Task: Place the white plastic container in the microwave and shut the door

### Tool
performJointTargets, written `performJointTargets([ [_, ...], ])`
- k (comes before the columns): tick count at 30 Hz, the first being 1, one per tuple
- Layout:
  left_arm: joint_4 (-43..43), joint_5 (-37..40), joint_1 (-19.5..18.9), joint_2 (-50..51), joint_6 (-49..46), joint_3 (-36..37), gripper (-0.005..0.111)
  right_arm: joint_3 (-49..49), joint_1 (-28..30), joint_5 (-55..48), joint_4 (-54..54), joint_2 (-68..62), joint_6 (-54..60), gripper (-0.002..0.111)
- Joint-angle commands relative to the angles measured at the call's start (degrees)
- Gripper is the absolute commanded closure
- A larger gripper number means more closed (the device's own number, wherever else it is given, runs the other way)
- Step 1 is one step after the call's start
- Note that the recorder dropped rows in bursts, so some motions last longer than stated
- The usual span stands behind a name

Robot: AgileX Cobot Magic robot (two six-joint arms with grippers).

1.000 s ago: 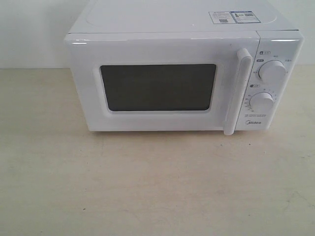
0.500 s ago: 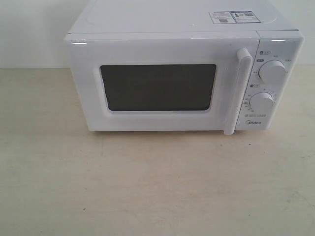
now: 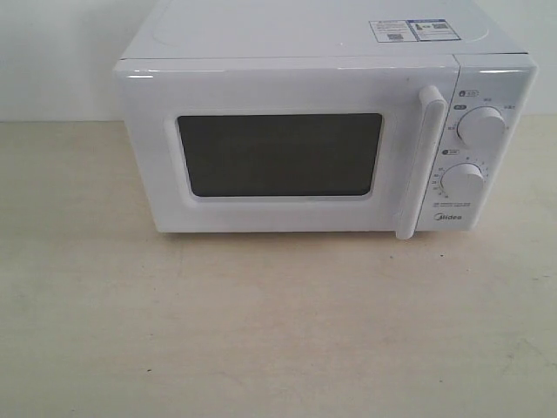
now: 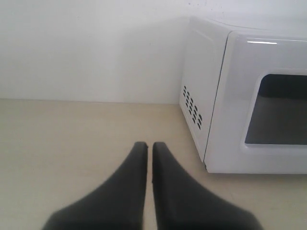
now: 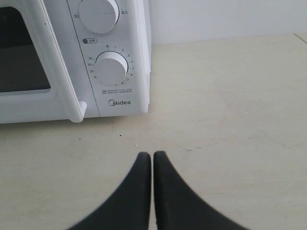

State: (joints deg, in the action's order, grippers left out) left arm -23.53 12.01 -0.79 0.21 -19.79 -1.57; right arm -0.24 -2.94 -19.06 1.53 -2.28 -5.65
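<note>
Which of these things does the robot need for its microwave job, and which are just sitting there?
For the job: microwave, door (shut), left pincer, right pincer (both shut, empty). The container is not in view.
Just there: knobs, stickers, table.

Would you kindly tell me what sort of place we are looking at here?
Probably a bare test bench, not a real kitchen: a white boxy countertop microwave on a plain beige tabletop, a blank white wall behind.
</note>
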Motion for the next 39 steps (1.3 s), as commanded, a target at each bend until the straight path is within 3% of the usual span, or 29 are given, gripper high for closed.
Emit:
performJointTargets([
  [1,-0.63,-0.06,-0.23,-0.21,-0.17,0.16,0.102,0.24,0.10,0.59,0.24,0.40,-0.02,0.108],
  [39,2.15,-0.07,-0.23,-0.21,-0.17,0.16,0.102,0.24,0.10,0.61,0.24,0.40,-0.17,0.108],
])
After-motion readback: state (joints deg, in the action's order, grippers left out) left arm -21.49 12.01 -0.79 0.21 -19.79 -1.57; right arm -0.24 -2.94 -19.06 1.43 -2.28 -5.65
